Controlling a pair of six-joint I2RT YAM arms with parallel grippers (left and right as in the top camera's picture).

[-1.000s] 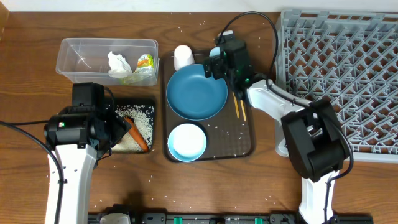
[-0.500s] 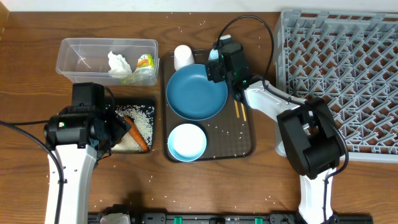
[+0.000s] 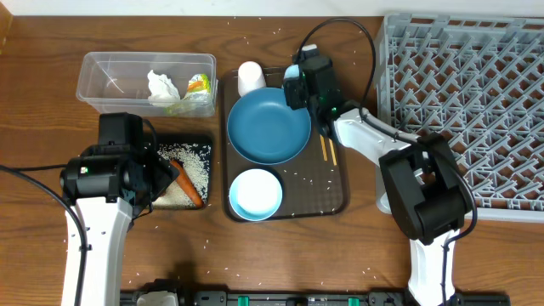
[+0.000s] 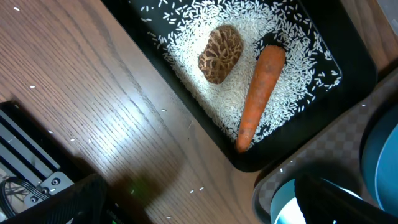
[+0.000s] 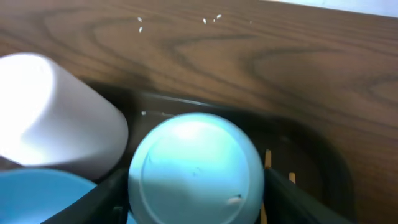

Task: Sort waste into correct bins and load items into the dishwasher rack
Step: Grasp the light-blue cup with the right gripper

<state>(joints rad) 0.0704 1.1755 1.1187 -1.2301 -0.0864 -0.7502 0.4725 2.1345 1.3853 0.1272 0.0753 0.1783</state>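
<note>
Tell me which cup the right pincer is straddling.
The light blue cup: the right pincer has a finger on either side of it. The white cup stands beside it, outside the pincer.

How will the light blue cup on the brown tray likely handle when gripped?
The light blue cup looks smooth and glossy, so it may slip. It seems inverted on its rim, so probably stable. Pushed, it could knock the white cup close beside it.
</note>
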